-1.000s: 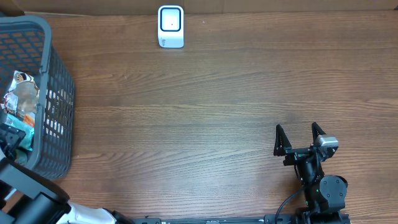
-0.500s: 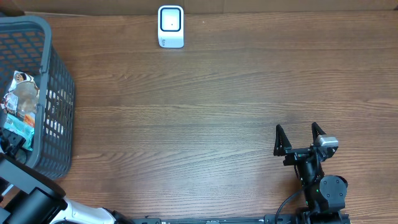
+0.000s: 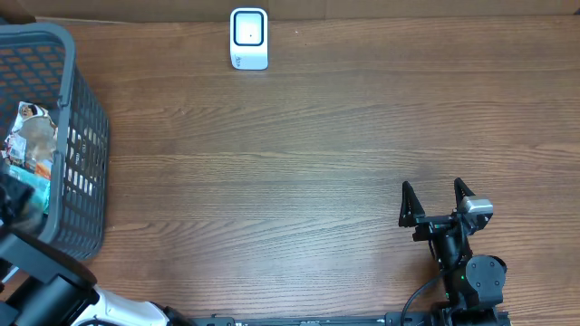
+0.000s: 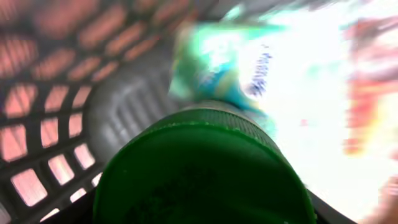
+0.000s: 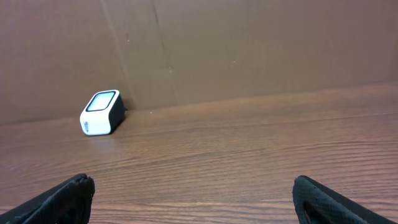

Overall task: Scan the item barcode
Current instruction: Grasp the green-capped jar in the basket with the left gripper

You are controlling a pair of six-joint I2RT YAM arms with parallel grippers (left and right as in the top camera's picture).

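A dark green round lid fills the lower half of the blurred left wrist view, right where the jaws stand; the fingers themselves are hidden behind it. My left gripper is down inside the grey basket at the table's left edge, closed on that green-lidded item. The white barcode scanner stands at the far edge, also seen as the scanner in the right wrist view. My right gripper hovers open near the front right with nothing between its fingertips.
The basket also holds a printed snack packet and a teal and white packet. Basket mesh wall stands close on the left of the lid. A brown cardboard wall backs the table.
The left jaws have narrowed from wide open onto the green-lidded item, and the left arm has shifted slightly inside the basket. The right arm has not moved.
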